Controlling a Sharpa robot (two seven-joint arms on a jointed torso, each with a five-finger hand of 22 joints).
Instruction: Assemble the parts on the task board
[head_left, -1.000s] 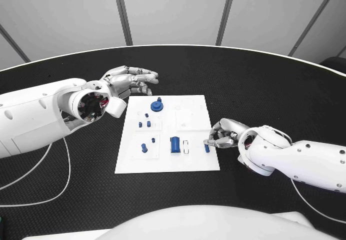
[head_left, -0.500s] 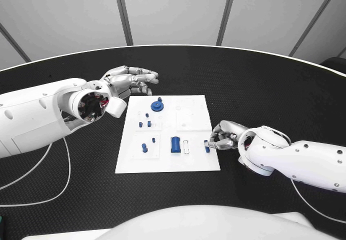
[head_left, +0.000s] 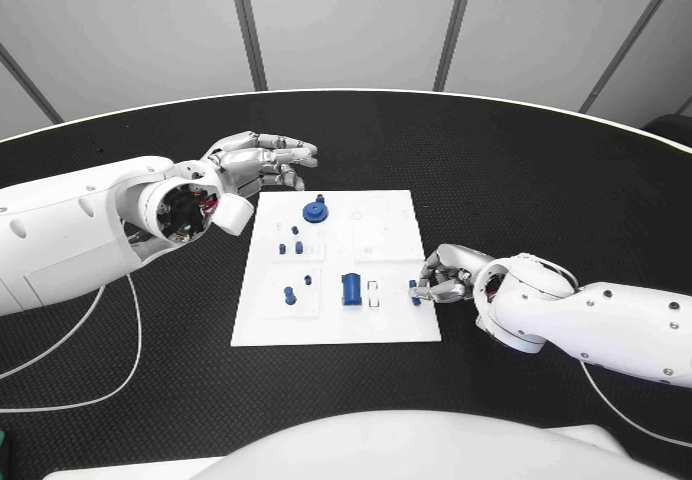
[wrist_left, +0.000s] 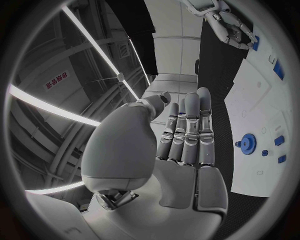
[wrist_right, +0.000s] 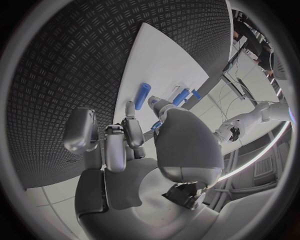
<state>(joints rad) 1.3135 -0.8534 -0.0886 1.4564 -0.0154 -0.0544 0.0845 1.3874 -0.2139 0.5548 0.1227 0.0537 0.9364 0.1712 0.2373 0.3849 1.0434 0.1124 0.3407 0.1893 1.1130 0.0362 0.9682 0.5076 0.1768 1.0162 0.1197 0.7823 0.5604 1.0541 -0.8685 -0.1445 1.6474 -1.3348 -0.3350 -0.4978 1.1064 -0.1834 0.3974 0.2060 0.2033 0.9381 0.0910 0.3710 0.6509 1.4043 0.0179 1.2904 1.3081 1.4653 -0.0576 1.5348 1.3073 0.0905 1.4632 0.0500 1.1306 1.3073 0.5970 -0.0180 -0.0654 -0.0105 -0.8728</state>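
While its fingers hide much of it, the right hand (head_left: 444, 274) is around a blue part (head_left: 414, 293).

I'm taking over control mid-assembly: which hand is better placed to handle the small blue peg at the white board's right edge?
The right hand: its fingers sit at the small blue peg on the white task board. The left hand is beyond the board's far left corner.
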